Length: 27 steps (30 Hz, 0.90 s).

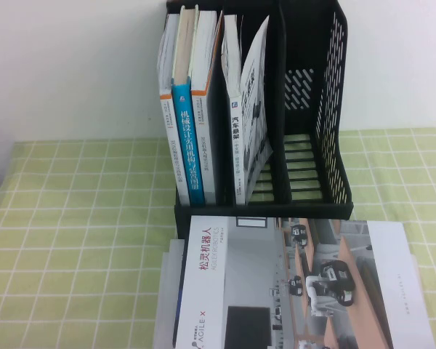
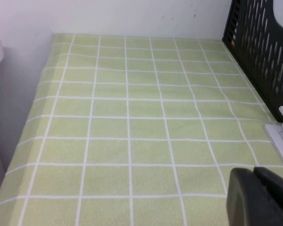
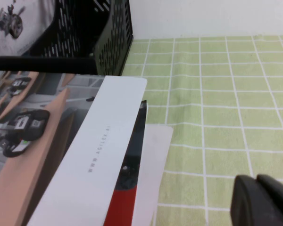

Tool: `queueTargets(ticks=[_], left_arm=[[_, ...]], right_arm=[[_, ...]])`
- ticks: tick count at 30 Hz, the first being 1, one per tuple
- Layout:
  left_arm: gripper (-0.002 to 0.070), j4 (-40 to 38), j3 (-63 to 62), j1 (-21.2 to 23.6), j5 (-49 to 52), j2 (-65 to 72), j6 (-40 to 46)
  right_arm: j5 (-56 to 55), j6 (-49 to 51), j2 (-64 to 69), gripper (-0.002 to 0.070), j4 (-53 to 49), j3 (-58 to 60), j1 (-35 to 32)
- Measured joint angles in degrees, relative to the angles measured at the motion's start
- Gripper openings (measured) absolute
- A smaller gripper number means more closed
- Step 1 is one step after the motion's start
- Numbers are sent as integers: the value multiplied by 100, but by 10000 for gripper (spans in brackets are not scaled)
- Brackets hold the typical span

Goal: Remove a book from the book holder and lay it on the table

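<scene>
I've got the holder (image 1: 309, 109) standing upright at the back of the table (image 1: 80, 218), and the book (image 1: 253, 109) is in its middle compartment, leaning and bowed toward the right divider, title side showing. Left compartment is packed: a blue-spined book (image 1: 187, 142) between two white ones with orange bands. Right compartment shows only its slatted base.

In front of the holder, flat on the cloth, lies the brochure (image 1: 276, 283) with the red title, on top of other sheets that peek out at its left edge.

Neither arm shows from the high camera. On the right wrist camera I see the right gripper (image 3: 264, 200) well above the cloth, its dark fingers (image 3: 247, 202) pressed together with nothing between them. The brochure's white edge lies just beside it, and the holder's slotted corner is farther off beyond that; the book's grey drawings show past the holder wall, well apart from this gripper.

On the left wrist camera, the left gripper (image 2: 259, 195) is also held well above bare checked cloth. Only a dark bit of it shows, so I can't tell how its fingers stand. The holder's side wall is ahead of it, off to one side, with the stacked sheets' edge near it.
</scene>
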Motion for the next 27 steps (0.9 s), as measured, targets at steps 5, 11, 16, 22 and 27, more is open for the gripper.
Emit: queueTargets(ticks=[5, 11, 16, 22, 27], left_arm=[[-3, 0, 0, 0, 0, 0, 10], [-3, -78, 0, 0, 0, 0, 23], [-3, -239, 0, 0, 0, 0, 23], [-3, -443, 0, 0, -61, 0, 23], [-3, -456, 0, 0, -61, 0, 23]], right_arm=[[0, 0, 0, -2, 0, 0, 0], [0, 0, 0, -2, 0, 0, 0], [0, 0, 0, -2, 0, 0, 0], [0, 0, 0, -2, 0, 0, 0], [0, 0, 0, -2, 0, 0, 0]])
